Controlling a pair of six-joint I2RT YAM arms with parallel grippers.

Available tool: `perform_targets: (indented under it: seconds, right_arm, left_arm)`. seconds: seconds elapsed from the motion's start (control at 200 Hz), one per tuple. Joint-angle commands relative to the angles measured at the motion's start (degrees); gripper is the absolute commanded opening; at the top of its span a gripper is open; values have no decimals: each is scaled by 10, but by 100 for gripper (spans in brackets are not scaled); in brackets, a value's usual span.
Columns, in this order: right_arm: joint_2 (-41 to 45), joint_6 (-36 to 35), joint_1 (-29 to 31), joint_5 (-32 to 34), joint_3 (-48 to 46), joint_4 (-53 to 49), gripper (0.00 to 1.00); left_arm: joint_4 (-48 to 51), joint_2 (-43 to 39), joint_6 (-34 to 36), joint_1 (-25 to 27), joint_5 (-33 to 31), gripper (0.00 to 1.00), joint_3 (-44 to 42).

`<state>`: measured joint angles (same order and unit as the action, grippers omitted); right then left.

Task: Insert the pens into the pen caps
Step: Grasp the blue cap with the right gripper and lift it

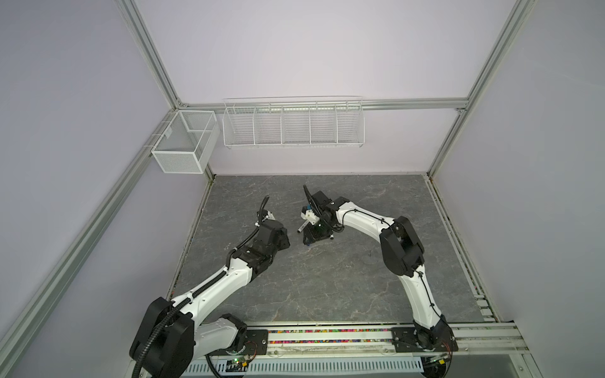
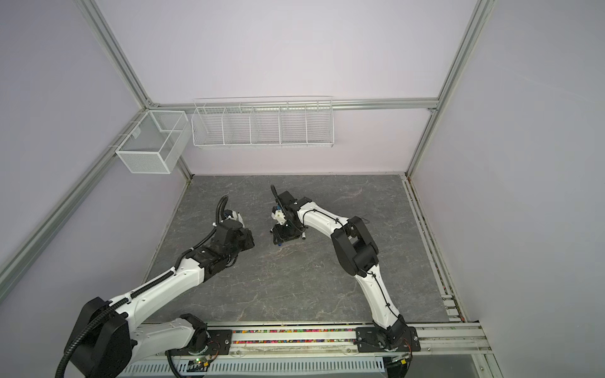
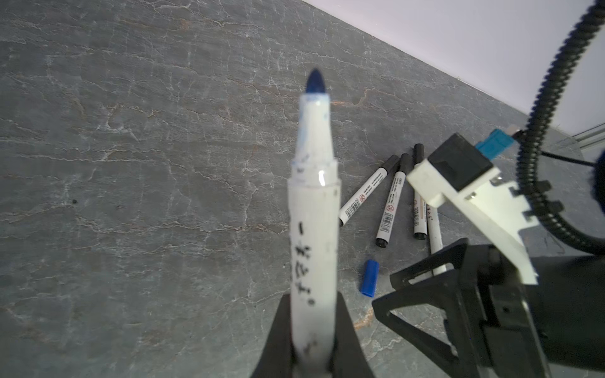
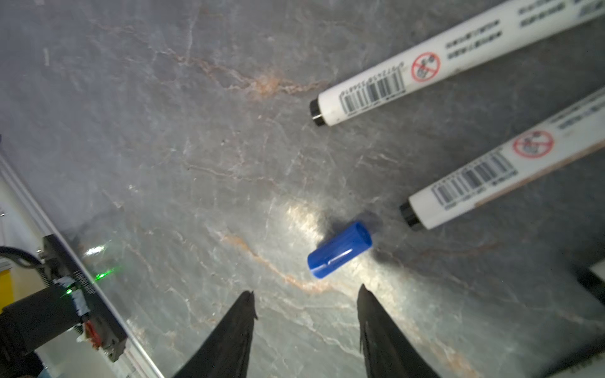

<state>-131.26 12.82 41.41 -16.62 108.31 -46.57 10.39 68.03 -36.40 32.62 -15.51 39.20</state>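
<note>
Left claw (image 3: pixel 312 299) is clamping the slim, blue-tipped white pen (image 3: pixel 314 212). Right claw (image 4: pixel 306 289) is gaping near the stubby blue cap (image 4: pixel 340 250).

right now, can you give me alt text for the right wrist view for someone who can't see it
A blue pen cap lies on its side on the grey marbled table, just ahead of the open right gripper, not touching it. Past the cap lie the black ends of two white barcoded pens, the nearer pen and the farther pen.
</note>
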Motion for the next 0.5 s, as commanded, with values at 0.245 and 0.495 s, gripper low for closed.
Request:
perform_targets:
  seconds: [0.245,0.495]
  right_arm:
    - [-73,1,20,89,99,-115,47]
    - [-93,8,32,106,115,-119,40]
  left_arm:
    - [22,-44,0,-2,-16,0,-17]
    - [32,-52,10,-2,-10,0,-19]
